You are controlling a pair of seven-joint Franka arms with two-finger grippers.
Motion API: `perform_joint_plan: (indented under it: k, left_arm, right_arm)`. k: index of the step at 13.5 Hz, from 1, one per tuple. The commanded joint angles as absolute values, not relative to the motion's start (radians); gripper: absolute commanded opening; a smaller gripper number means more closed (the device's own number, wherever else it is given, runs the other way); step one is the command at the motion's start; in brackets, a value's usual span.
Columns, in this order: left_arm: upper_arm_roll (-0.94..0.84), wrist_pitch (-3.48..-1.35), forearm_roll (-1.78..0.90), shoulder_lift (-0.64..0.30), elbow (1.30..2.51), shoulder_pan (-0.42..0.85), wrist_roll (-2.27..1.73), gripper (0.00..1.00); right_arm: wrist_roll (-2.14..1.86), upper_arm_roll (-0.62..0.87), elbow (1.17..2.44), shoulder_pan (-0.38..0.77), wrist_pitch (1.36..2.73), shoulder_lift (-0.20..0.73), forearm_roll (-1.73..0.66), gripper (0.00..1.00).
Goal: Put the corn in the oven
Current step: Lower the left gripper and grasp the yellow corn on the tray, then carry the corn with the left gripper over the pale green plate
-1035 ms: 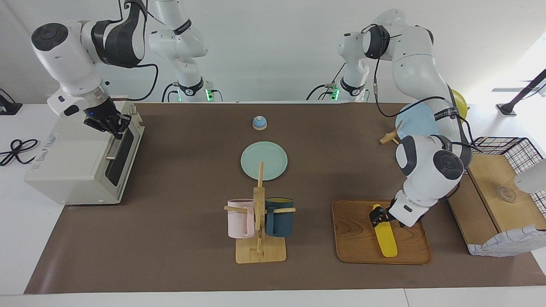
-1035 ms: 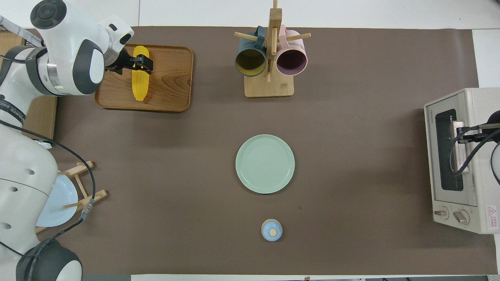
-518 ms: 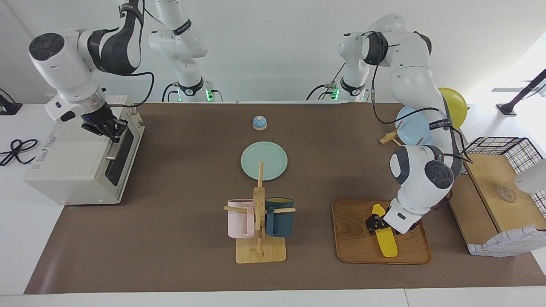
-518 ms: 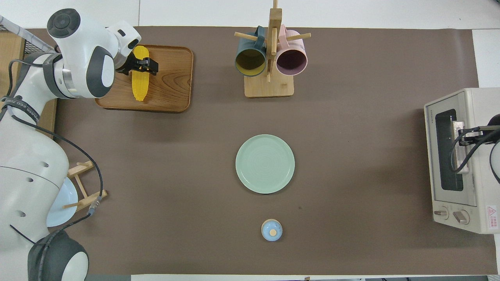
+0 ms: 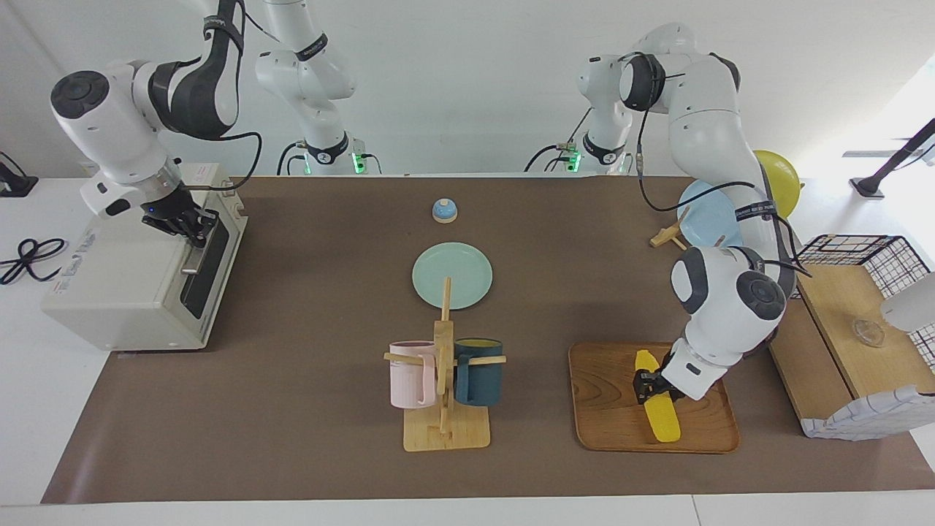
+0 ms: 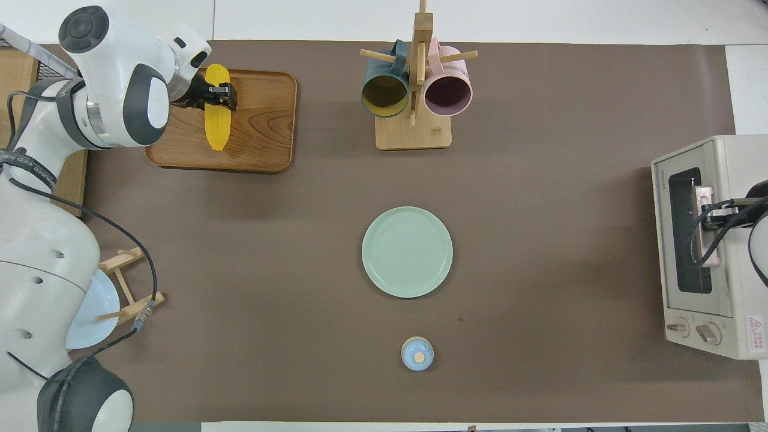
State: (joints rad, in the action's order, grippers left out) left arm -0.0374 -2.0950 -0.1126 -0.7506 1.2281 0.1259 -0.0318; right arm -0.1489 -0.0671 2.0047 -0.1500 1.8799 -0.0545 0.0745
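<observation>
Corn (image 5: 655, 401) lies on the wooden tray (image 5: 606, 416) at lower right of the facing view, the left gripper (image 5: 647, 386) with jaws clamped on it. Right gripper (image 5: 191, 221), jaws together on the handle (image 5: 199, 252), meets the oven (image 5: 139, 274) at upper left.

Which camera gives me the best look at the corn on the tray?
The overhead view: the corn lies full length on the tray, with the left hand shut across it. In the facing view the arm hides part of the cob.
</observation>
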Motion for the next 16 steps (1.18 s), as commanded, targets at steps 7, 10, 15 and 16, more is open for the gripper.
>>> perform_joint_plan:
  k: [7,10,15,16]
  left_arm:
    - [-0.034,-1.94,-0.133,-0.27,1.655,0.349,-0.297,0.0]
    - [-0.034,-2.116,-0.133,-0.21,1.813,0.532,-0.471,0.0]
    - [-0.032,-2.437,-0.133,-0.28,1.931,0.739,-0.617,0.0]
    - [-0.032,-2.457,-0.133,-0.3,1.931,0.747,-0.62,0.0]
  right_arm:
    - [-0.106,-0.057,2.031,-0.114,1.891,-0.064,0.017,0.0]
    - [-0.057,-0.058,2.042,-0.055,1.905,-0.051,0.015,0.0]
    - [-0.064,-0.06,2.002,-0.049,1.872,-0.032,0.02,0.0]
    - [-0.064,-0.061,1.968,-0.051,1.835,-0.025,0.034,0.0]
